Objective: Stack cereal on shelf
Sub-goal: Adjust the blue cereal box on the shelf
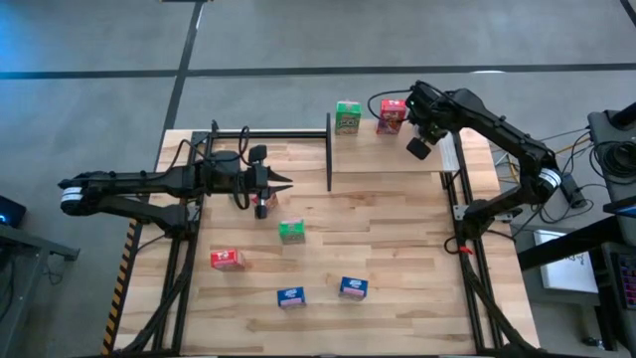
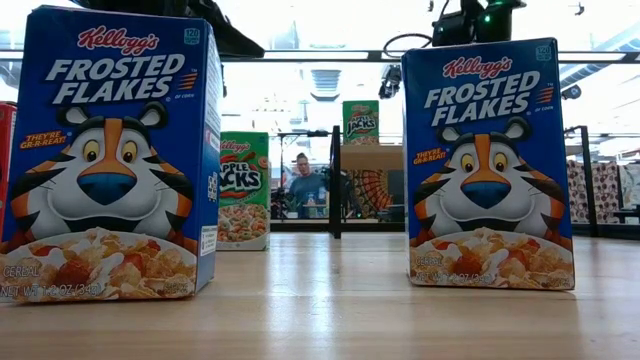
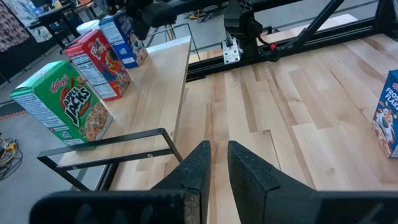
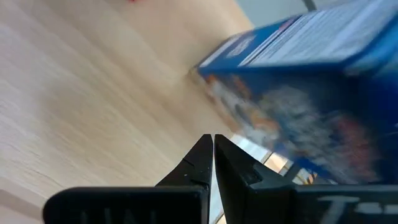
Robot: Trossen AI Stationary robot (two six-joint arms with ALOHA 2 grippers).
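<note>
The shelf [image 1: 397, 157] is the light-wood panel at the table's far side. A green box [image 1: 347, 117] and a red box [image 1: 391, 115] stand on it. A blue box [image 3: 124, 36] stands beside the red one [image 3: 99, 59], past the green one [image 3: 65, 102]; the right arm hides it from above. My right gripper [image 1: 417, 124] is shut, its tips [image 4: 212, 140] close to that blue box [image 4: 298, 74]. My left gripper [image 1: 281, 182] hovers narrowly open over the table's left middle, holding nothing [image 3: 216, 149]. A small red box [image 1: 261, 206] stands just below it. My right gripper is shut with its fingertips [image 4: 205, 149] close beside the lower corner of the blue box [image 4: 217, 93], which stands on the shelf. The wrist view is blurred, and I cannot tell whether the fingers touch the box.
On the tabletop stand a green box [image 1: 291, 231], a red box [image 1: 227, 260] and two blue boxes [image 1: 290, 296] [image 1: 353, 287], the blue ones nearest the low camera [image 2: 110, 160] [image 2: 488, 165]. Black posts [image 1: 329, 149] and rails frame the shelf. A person [image 2: 303, 185] shows beyond the table.
</note>
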